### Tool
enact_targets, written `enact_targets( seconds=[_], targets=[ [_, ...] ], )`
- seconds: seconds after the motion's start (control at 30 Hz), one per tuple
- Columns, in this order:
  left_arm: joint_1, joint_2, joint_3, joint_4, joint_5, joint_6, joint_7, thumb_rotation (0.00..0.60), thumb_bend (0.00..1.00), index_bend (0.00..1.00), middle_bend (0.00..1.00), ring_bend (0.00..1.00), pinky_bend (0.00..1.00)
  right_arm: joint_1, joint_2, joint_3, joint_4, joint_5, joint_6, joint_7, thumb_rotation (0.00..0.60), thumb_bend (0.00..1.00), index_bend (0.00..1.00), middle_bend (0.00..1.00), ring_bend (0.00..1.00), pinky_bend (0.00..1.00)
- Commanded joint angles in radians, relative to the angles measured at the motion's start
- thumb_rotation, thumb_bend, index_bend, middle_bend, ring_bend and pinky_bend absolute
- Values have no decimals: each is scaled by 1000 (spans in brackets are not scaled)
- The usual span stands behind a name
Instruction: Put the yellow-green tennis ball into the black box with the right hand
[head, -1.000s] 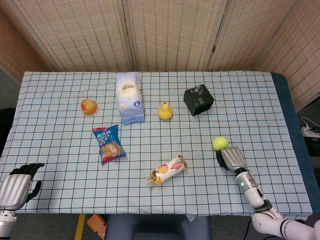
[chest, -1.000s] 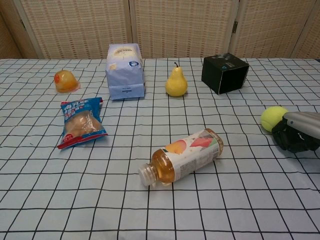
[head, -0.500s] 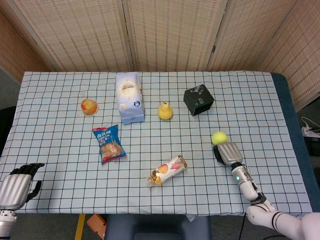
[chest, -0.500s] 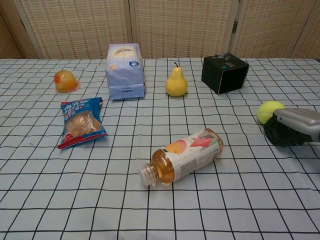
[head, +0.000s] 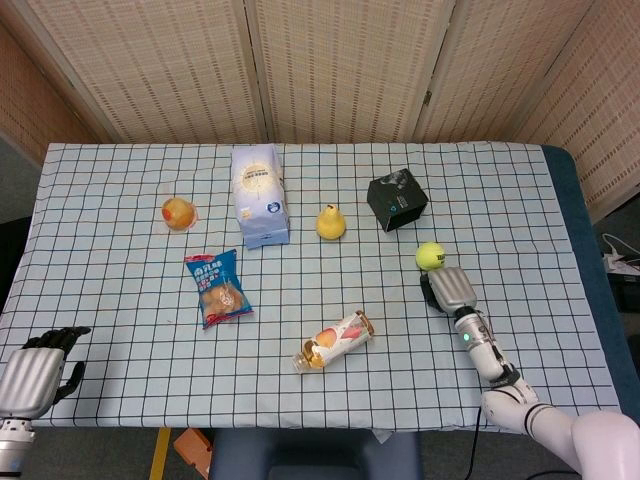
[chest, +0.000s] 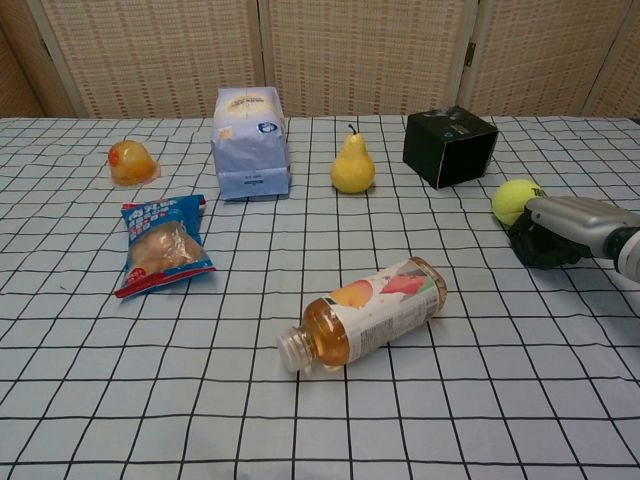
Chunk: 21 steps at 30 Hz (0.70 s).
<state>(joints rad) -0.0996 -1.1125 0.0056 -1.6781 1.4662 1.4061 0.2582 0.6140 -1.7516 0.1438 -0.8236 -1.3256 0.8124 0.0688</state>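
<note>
The yellow-green tennis ball (head: 430, 256) (chest: 516, 200) sits at the front of my right hand (head: 448, 289) (chest: 552, 233), pressed against its dark curled fingers, which push it along the cloth. The black box (head: 397, 200) (chest: 450, 146) stands a short way beyond the ball, toward the back left of it. My left hand (head: 35, 372) rests at the table's near left corner, fingers curled, holding nothing; the chest view does not show it.
A yellow pear (head: 330, 222) stands left of the box, with a white-blue bag (head: 259, 195) further left. A juice bottle (head: 334, 341) lies on its side in front. A blue snack packet (head: 217, 288) and an orange cup (head: 178, 213) lie on the left.
My right hand has moved forward and slightly left toward the black box, and the tennis ball has travelled with it. The left hand has not moved.
</note>
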Motion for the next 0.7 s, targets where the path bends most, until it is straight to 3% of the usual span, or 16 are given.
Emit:
enact_targets(
  seconds=[0.03, 0.7],
  targets=[
    [-1, -1, 0, 1, -4, -4, 1, 600, 451, 275, 299, 267, 378, 11, -4, -1, 18, -6, -9, 9, 600, 921, 1000, 933, 781, 1000],
    [-10, -12, -2, 15, -31, -27, 20, 600, 451, 276, 300, 270, 378, 131, -109, 14, 268, -34, -77, 96, 600, 920, 1000, 933, 781, 1000]
  ],
)
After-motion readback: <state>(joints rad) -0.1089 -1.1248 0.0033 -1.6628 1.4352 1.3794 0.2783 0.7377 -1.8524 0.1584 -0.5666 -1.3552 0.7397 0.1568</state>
